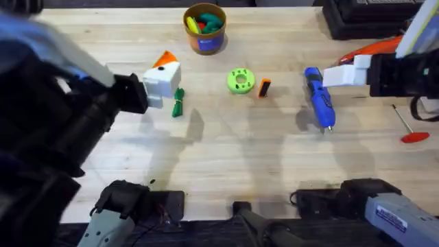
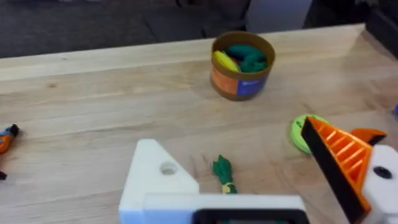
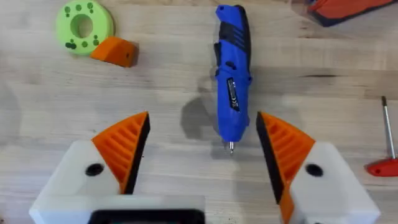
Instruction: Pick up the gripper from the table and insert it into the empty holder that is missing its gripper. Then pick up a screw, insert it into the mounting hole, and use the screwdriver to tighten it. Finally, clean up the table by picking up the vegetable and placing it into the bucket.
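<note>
The gripper (image 1: 264,88) (image 3: 115,51), a small orange block, lies on the table beside a lime-green ring (image 1: 240,80). My left gripper (image 1: 163,75) (image 2: 229,134) is open. One of its fingers is the holder (image 2: 155,177), a bare white wedge with a mounting hole (image 2: 168,168); the other carries an orange pad. Just below it lies the vegetable (image 1: 178,103) (image 2: 224,174). My right gripper (image 1: 341,74) (image 3: 202,118) hovers open above the blue screwdriver (image 1: 319,98) (image 3: 232,81). The bucket (image 1: 204,29) (image 2: 241,65) stands at the back. A screw is out of view.
A thin rod with a red handle (image 1: 408,127) (image 3: 388,143) lies at the right. An orange-red item (image 1: 370,48) and a dark box (image 1: 363,17) sit at the back right. The bucket holds yellow, red and green pieces.
</note>
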`<state>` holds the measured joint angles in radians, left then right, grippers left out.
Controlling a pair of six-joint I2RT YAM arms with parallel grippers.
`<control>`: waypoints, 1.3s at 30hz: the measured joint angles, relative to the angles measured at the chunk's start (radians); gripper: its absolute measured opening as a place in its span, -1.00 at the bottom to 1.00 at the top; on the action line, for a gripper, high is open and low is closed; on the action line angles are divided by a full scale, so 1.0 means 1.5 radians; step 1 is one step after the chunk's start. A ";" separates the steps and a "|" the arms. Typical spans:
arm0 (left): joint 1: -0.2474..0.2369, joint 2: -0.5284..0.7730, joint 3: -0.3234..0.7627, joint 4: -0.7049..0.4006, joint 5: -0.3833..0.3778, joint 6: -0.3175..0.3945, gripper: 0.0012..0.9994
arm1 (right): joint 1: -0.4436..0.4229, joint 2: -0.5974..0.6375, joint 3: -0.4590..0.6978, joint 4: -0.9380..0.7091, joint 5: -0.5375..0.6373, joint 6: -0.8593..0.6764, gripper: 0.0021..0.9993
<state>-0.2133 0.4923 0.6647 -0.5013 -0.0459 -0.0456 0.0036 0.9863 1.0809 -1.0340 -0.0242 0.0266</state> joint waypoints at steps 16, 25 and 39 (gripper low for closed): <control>0.085 -0.154 -0.164 0.123 0.049 0.000 0.97 | 0.000 0.000 0.000 0.000 0.000 0.000 0.98; 0.108 -0.215 -0.290 0.275 0.100 0.000 0.97 | 0.000 0.000 0.000 0.000 0.000 0.000 0.98; 0.122 -0.325 -0.421 0.377 0.156 -0.023 0.97 | 0.000 0.000 0.000 0.000 0.000 0.000 0.98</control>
<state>-0.0306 0.0048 0.0330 0.0643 0.1875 -0.0807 0.0036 0.9862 1.0809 -1.0340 -0.0241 0.0269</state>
